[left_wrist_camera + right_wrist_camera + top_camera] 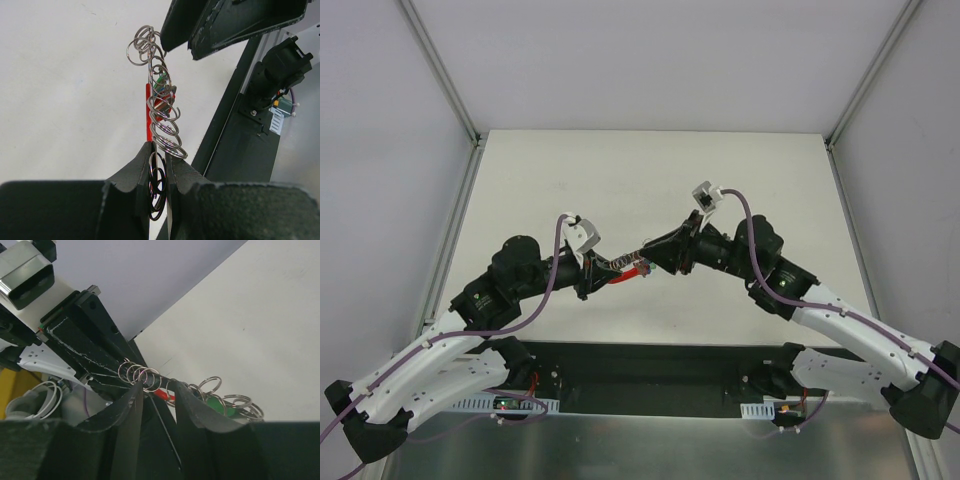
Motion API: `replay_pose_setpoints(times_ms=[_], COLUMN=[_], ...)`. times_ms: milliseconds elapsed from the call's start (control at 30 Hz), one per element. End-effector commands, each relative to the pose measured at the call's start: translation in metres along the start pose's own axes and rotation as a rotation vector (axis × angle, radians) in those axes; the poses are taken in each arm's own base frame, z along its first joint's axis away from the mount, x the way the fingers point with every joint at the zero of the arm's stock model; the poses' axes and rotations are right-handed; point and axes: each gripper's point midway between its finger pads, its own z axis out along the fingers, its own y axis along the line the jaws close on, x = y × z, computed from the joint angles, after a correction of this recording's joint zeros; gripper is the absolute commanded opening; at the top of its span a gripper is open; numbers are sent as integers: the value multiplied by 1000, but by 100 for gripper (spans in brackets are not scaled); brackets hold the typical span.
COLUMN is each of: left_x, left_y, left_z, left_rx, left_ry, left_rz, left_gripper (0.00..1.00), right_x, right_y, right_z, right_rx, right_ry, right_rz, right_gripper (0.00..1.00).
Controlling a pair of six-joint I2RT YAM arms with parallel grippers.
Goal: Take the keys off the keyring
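The keyring, a red curved band (148, 115) strung with several silvery wire rings (163, 118), hangs in the air between my two grippers (625, 275). My left gripper (159, 150) is shut on its lower end, pinching the band and dark rings. My right gripper (156, 387) is partly shut, one fingertip on each side of the red band (168, 395) and rings (140, 374). Its fingers (220, 25) hover at the top of the ring chain. A small green piece (216, 404) sits among the rings. I cannot pick out the keys clearly.
The pale table (650, 180) lies below, with grey walls on both sides. A black rail with small circuit boards (650, 370) runs along the near edge by the arm bases. The left arm's black wrist (95, 340) is close in front of the right camera.
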Motion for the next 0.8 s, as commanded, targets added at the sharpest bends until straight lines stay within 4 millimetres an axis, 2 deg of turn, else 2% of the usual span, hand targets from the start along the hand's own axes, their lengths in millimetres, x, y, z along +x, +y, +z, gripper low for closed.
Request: replay_pose_setpoints(times_ms=[0,367,533,767], left_x=[-20,-20,-21,-20], left_y=[-3,-3,-2,-2], left_z=[-2,-2,-2,-1], left_rx=[13,10,8,9], left_ry=[-81,-83,-85,-77], left_rz=[35,40,39,33], left_gripper=[0,0,0,0], right_x=[-16,-9,2,3], right_y=[32,16,6,4], right_z=[4,6,5,1], right_rx=[-130,-53,8,42], right_ry=[-22,-14,32,45], right_rz=[131,136,117,89], right_gripper=[34,33,33,34])
